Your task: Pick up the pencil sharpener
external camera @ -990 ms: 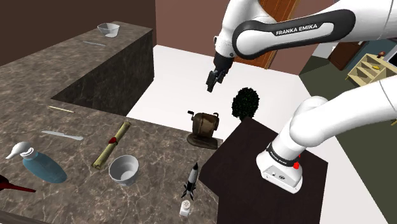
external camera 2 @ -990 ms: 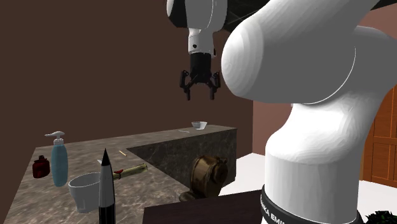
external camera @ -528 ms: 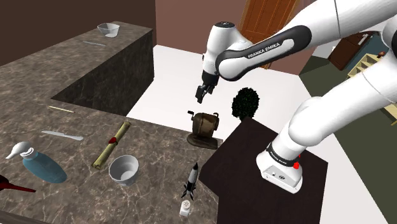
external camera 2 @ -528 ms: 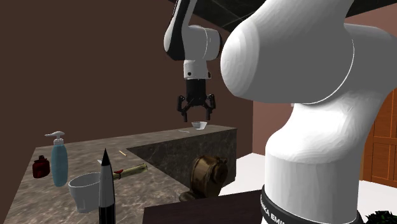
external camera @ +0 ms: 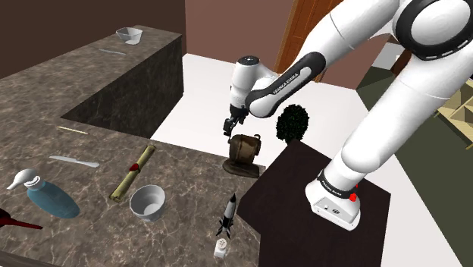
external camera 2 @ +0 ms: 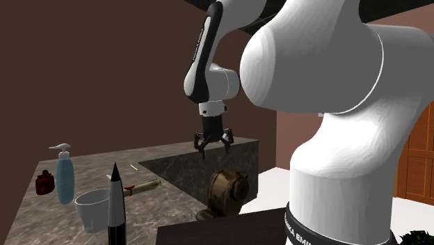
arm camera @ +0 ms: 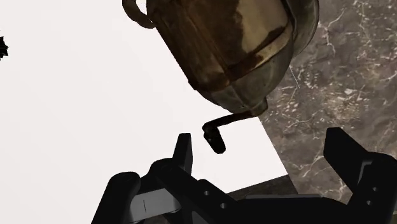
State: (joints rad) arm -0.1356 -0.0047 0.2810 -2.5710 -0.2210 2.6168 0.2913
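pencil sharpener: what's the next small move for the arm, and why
Probably lower the gripper a little, toward the body of the brown pencil sharpener. The fingers stand apart, above it and not touching. In the wrist view its crank handle lies between them while the body sits ahead, so closing now would likely miss it.

A dark stone counter [external camera: 186,178] ran right under the jaws, and its edge was there too. Past that edge, a white floor [external camera: 201,83] lay lower down. Far behind the jaws stood a brown wall [external camera: 227,23] and a wooden door [external camera: 302,19].
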